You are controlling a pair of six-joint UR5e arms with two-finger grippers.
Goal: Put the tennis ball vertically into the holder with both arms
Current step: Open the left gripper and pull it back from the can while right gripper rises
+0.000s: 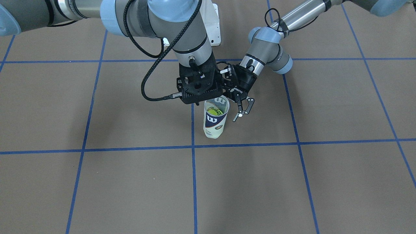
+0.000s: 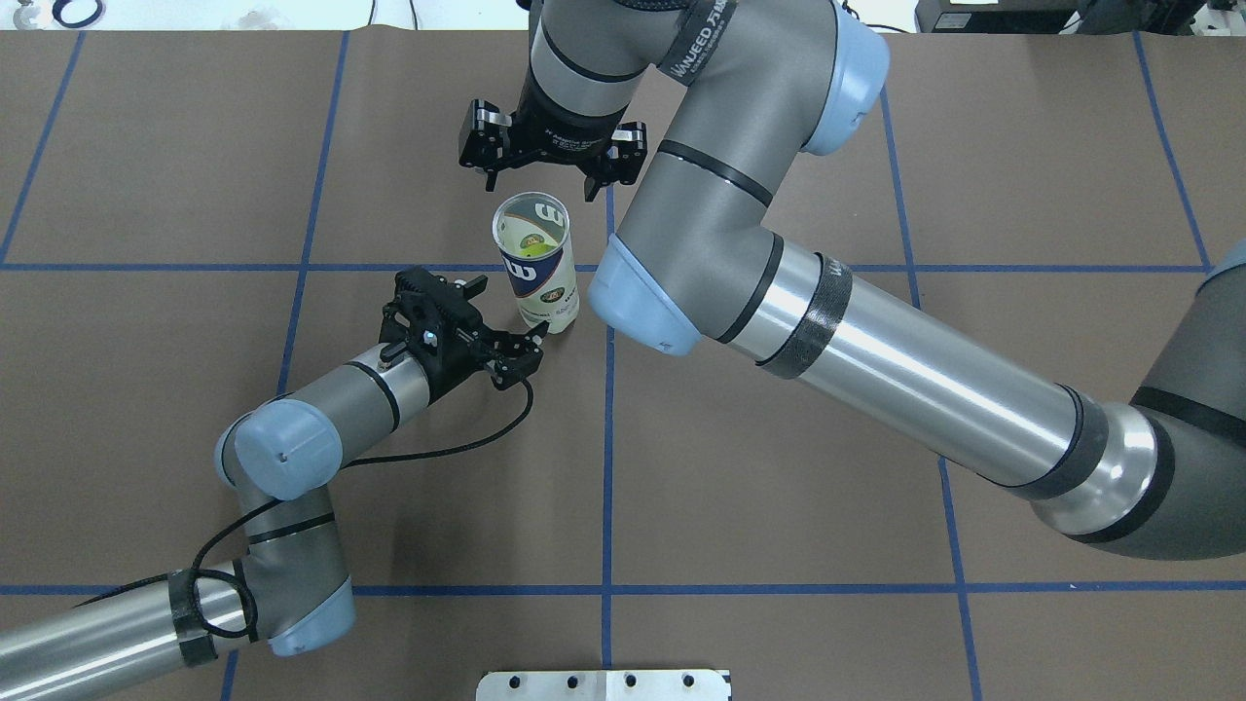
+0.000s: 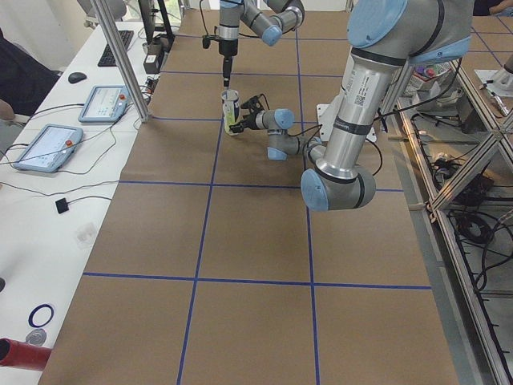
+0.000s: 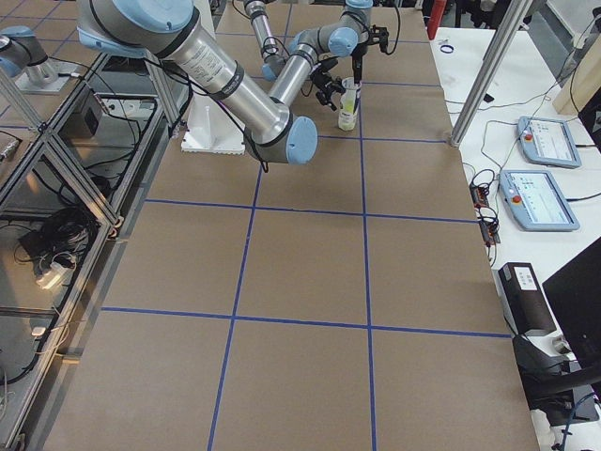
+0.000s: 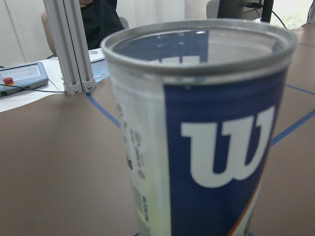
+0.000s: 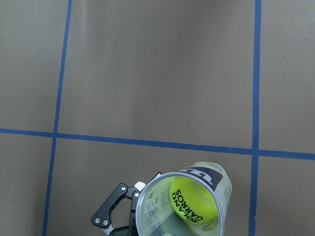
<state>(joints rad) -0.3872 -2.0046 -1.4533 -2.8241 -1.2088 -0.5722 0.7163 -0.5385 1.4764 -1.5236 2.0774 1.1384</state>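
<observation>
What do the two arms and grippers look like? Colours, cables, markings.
Both arms are silver-and-grey tubes with light-blue joint caps. The right arm wears a black strap with white lettering and carries a braided black cable. The left arm trails a thin black cable. The left gripper and right gripper are black, with two linkage fingers each.
</observation>
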